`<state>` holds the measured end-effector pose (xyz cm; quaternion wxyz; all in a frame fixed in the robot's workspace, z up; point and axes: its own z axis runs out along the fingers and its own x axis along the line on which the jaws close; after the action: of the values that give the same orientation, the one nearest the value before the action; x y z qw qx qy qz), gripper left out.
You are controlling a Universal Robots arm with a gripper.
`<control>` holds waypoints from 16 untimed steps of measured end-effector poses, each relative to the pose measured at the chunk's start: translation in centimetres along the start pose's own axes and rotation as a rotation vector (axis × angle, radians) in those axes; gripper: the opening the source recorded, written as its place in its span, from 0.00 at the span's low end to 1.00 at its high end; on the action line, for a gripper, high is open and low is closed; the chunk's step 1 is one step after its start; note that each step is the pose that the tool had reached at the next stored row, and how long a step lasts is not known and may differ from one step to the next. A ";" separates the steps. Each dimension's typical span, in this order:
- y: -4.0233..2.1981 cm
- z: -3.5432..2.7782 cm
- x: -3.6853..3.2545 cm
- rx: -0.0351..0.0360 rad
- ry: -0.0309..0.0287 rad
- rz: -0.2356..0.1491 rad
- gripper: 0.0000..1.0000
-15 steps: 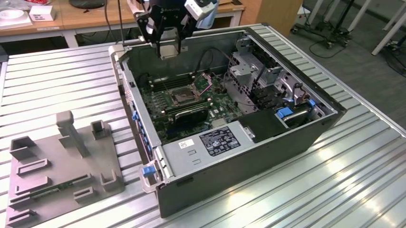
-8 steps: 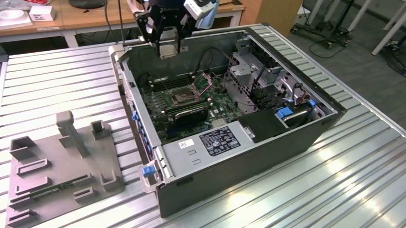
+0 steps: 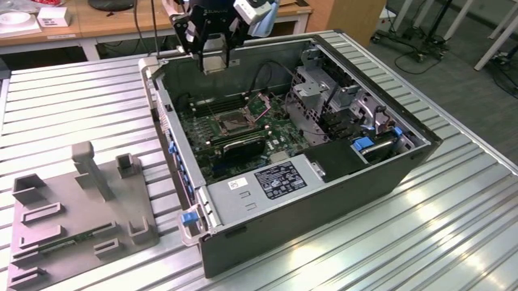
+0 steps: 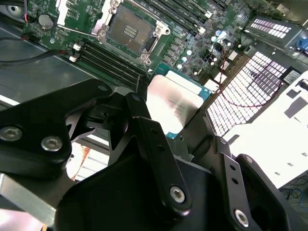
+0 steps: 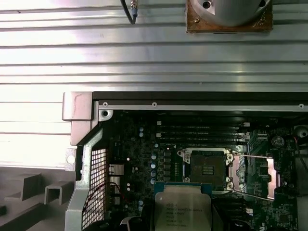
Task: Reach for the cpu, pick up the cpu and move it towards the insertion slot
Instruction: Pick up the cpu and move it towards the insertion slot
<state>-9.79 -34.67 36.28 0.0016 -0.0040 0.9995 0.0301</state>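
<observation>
I see the gripper (image 3: 215, 60) hanging above the open computer case (image 3: 340, 200), over its far rim. In the second wrist view the cpu (image 4: 174, 107) sits clamped between the black fingers (image 4: 144, 139), pale metal face toward the camera, one finger at 9 o'clock of the chip, the other linkage at 4 o'clock. The chip is square, no long axis; its flat face is roughly level. In the first wrist view the cpu (image 5: 183, 207) hovers apart from the insertion slot (image 5: 207, 169), which lies at its 1 o'clock on the motherboard (image 5: 139, 159). The grey tray (image 3: 77, 218) sits outside the case.
</observation>
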 end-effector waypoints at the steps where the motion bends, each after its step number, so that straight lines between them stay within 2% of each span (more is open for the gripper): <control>1: 0.05 0.01 0.00 0.0000 0.0000 0.000 0.55; 16: 0.71 0.15 0.00 0.0001 -0.0002 0.000 0.55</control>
<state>-9.79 -33.96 36.17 0.0017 -0.0040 0.9995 0.0300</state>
